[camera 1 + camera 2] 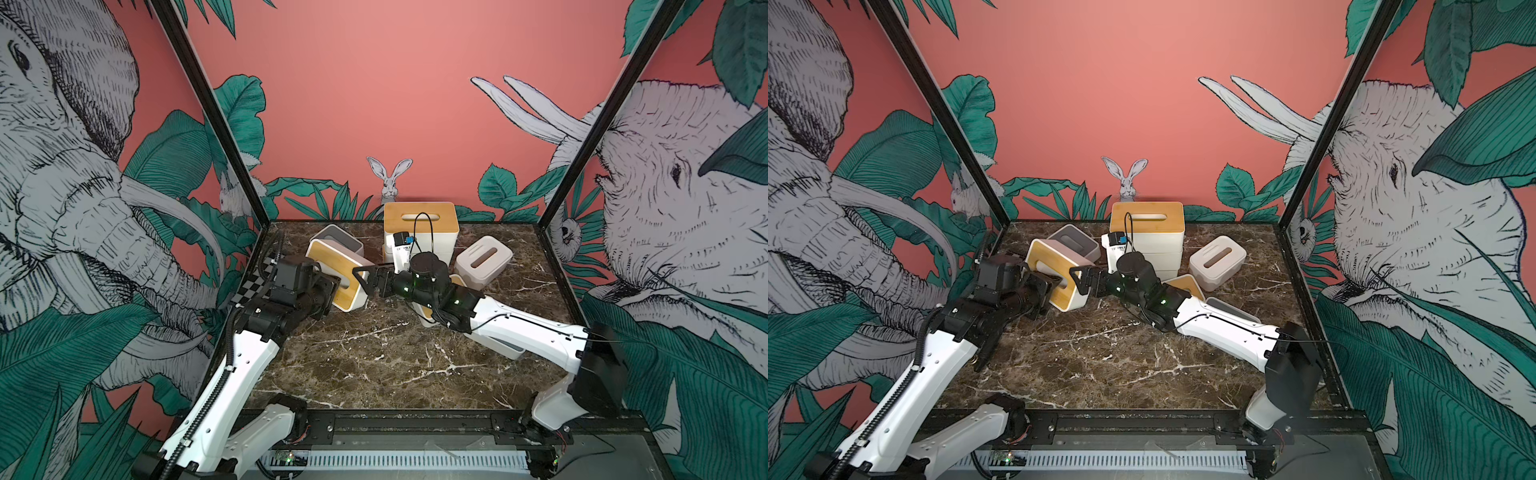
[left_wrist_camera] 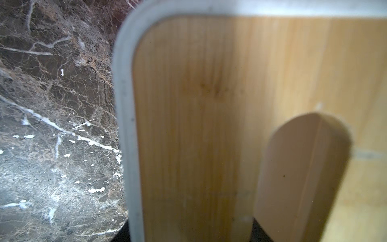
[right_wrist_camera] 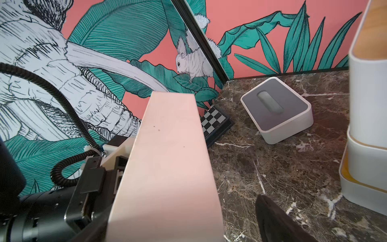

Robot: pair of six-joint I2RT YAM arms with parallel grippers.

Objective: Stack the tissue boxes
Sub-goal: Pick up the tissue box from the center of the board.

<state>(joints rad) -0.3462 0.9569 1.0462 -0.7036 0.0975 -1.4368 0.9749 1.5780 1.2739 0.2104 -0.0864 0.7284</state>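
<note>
On the marble tabletop [image 1: 374, 365], close to the right edge, a near grey box [image 1: 1227, 307] is partly hidden under the right forearm. A flat wooden-lidded box [image 1: 1183, 284] is seen just beyond it, under the wrist. Left of the middle, a tilted box [image 1: 328, 259] is held up off the tabletop, its wooden lid turned toward the left edge. It is gripped by the left gripper [image 1: 334, 286], whose jaws are closed partway on the lid at the slot. The right gripper [image 1: 360, 277] is held spread at the box's upper side, and its one visible finger [image 3: 278, 222] stands clear of the wall. A checkered board [image 3: 215, 123] lies along the left edge. Farther right a white box [image 1: 484, 257] is set askew. A far grey box [image 1: 338, 241] sits toward the far left corner, and a stack of boxes [image 1: 440, 216] stands at the far edge.
</note>
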